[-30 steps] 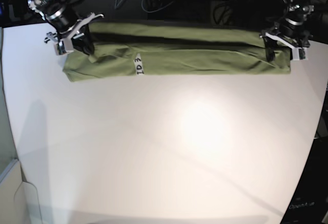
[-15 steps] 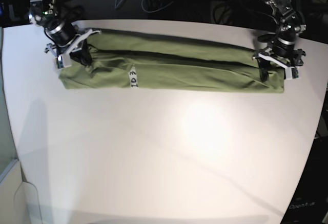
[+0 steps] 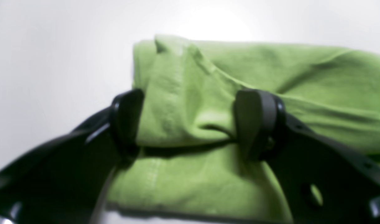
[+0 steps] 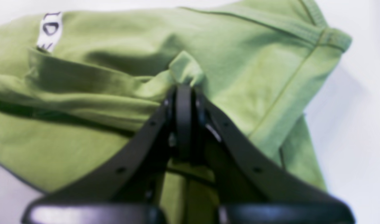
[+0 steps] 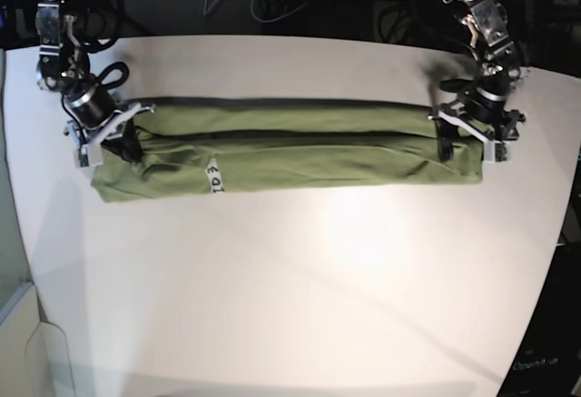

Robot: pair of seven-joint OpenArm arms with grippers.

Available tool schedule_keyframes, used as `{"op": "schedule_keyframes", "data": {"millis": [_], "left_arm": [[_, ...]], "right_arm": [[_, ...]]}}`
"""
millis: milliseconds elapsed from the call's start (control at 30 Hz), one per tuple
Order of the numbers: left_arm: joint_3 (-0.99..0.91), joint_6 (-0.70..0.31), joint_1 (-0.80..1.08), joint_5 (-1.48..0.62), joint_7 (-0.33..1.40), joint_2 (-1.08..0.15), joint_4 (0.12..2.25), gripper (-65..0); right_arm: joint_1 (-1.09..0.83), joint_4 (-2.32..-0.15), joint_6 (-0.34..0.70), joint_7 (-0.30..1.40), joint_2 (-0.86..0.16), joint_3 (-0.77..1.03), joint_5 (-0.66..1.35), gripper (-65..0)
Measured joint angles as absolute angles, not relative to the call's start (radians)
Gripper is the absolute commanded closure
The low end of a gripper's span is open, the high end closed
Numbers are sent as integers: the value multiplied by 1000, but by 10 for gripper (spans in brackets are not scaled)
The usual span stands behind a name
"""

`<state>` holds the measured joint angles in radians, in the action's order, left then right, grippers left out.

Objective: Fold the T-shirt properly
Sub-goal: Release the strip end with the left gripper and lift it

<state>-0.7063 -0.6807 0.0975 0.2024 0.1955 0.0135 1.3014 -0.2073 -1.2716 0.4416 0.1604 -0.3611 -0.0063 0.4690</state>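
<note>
You've dragged the T-shirt (image 5: pixel 290 156) nearer across the table (image 5: pixel 290 306), a long folded band. Your left gripper (image 3: pixel 193 124) stands wide, straddling its end; your right gripper (image 4: pixel 183 93) pinches a fold. Lengthwise fold looks done.

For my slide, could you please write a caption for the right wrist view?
Right gripper pinches a fold of the green T-shirt beside its white tag.
</note>
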Motion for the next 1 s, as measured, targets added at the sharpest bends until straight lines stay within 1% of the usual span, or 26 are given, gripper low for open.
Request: {"op": "schedule_keyframes", "data": {"millis": [100, 233, 367, 400, 500, 567, 933, 967, 1000], "left_arm": [[-707, -684, 101, 202, 190, 14, 1301, -436], [-712, -687, 105, 198, 190, 7, 1301, -436], [-766, -706, 107, 194, 196, 19, 1312, -440], [-775, -709, 110, 195, 212, 20, 1324, -457], [-803, -707, 116, 203, 220, 41, 1346, -540], [-818, -707, 117, 207, 239, 44, 1362, -566], [-820, -708, 113, 207, 239, 40, 1355, -557], [-820, -707, 113, 207, 239, 44, 1355, -554], [-820, -706, 112, 209, 231, 57, 1355, -532]], "right_arm": [[-176, -1250, 442, 191, -364, -4, 474, -15], [-179, -1250, 441, 182, -363, -4, 479, -15], [-179, -1250, 441, 182, -362, -4, 479, -15], [-181, -1250, 441, 181, -362, -4, 479, -15], [-181, -1250, 441, 181, -360, -4, 479, -15], [-181, -1250, 441, 178, -360, -4, 479, -15], [-181, -1250, 441, 178, -360, -4, 479, -15], [-181, -1250, 441, 178, -360, -4, 479, -15], [-181, -1250, 441, 178, -360, -4, 479, -15]]}}
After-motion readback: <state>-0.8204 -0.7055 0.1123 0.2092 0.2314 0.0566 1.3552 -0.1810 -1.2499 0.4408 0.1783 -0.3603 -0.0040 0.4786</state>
